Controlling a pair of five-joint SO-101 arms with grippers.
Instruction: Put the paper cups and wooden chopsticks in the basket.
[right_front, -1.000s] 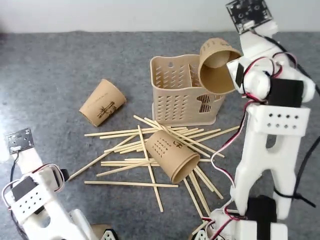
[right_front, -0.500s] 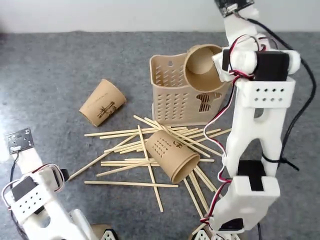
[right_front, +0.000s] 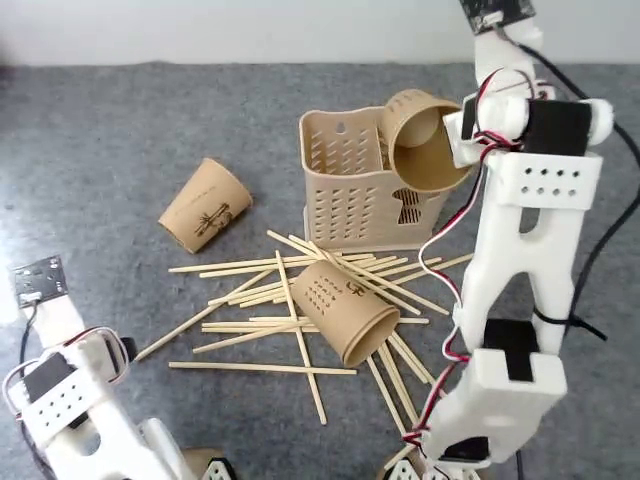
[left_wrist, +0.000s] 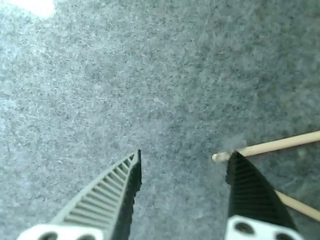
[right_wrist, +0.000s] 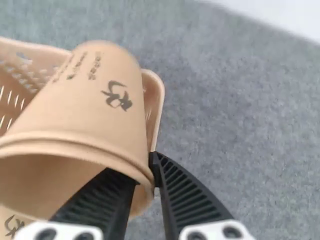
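Rim of a paper cup (right_front: 425, 140) is pinched in the right gripper (right_wrist: 144, 167), the cup tilted over the basket (right_front: 350, 205) edge nearest that arm. The left gripper (left_wrist: 184, 160) gapes wide above open carpet (left_wrist: 150, 75), one finger beside a chopstick (left_wrist: 270, 146) tip.

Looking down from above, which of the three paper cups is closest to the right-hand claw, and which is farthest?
From the right gripper:
1. held cup, pinched at its rim, over the basket.
2. middle cup, lying on the chopsticks in front of the basket.
3. lone cup, on its side, left of the basket.
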